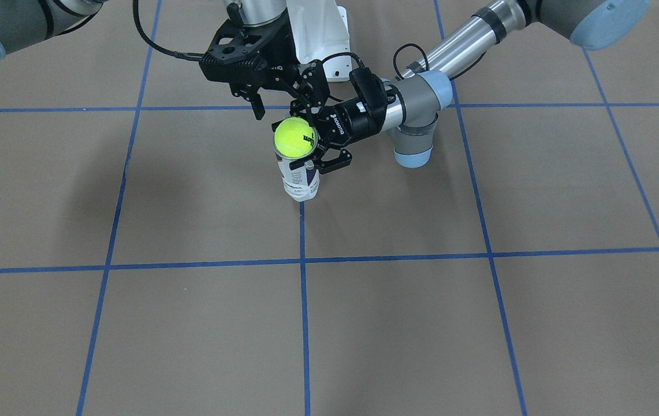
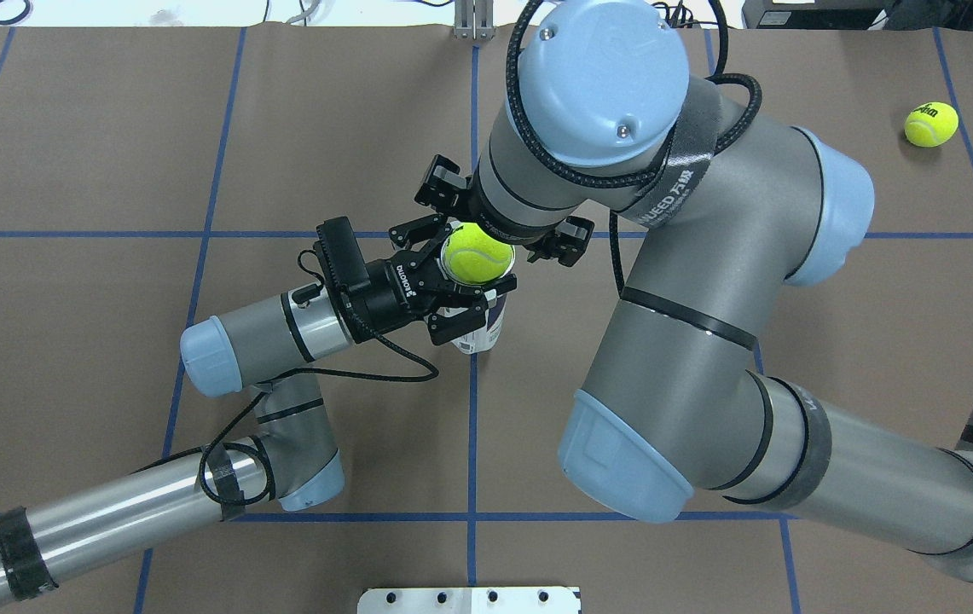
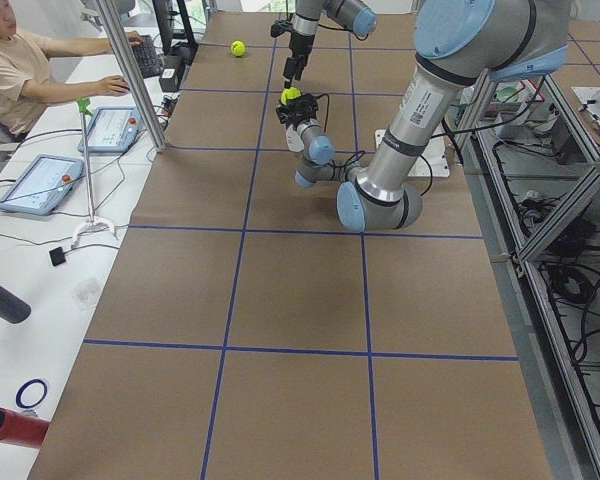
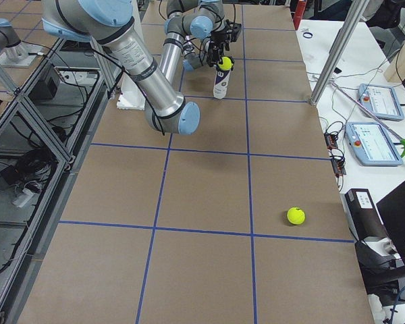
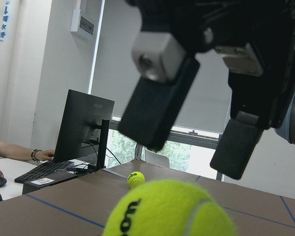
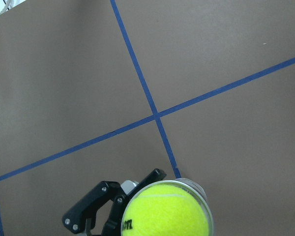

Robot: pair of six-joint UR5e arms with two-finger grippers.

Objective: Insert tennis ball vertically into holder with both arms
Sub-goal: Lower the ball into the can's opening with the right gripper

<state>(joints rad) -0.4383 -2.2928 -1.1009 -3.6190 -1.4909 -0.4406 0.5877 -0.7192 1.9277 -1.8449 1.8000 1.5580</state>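
The left end effector clamps the holder just under its rim; the holder stands upright on the desk. The ball sits in the holder's mouth, not yet sunk. Above the holder, the right end effector hangs spread, clear of the ball. Best to keep the clamp firm and press straight down, centred. A spare ball lies well beyond the holder.

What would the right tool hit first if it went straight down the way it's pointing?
Most likely the tennis ball sitting in the mouth of the can under the open right tool, though alignment is hard to judge.
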